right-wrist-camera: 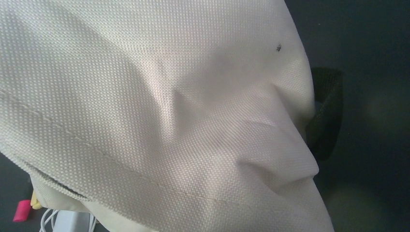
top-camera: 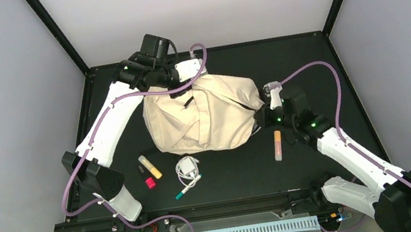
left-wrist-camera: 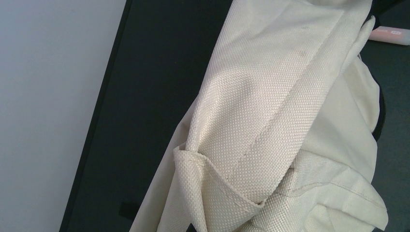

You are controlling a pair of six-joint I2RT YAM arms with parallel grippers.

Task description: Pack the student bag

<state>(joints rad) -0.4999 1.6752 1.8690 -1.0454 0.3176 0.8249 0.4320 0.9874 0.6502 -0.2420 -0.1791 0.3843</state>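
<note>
Nearest you, a green-tipped pen (top-camera: 187,187) lies on the black table (top-camera: 321,73), just beside the white charger (top-camera: 187,169) and its coiled cable. Left of those sit a small red thing (top-camera: 150,183) and a yellow marker (top-camera: 150,166). Over on the right, a peach tube (top-camera: 277,145) lies alone.

Behind them, the student bag (top-camera: 209,115) sits slumped mid-table. Your right gripper (top-camera: 261,118) is at its right edge, and cream fabric fills the wrist view. I cannot tell how far the fingers are parted or whether they have hold of anything.

Your left gripper (top-camera: 180,89) is at the middle of the bag's far edge. Same there: the fingers are hidden, so I cannot tell.
</note>
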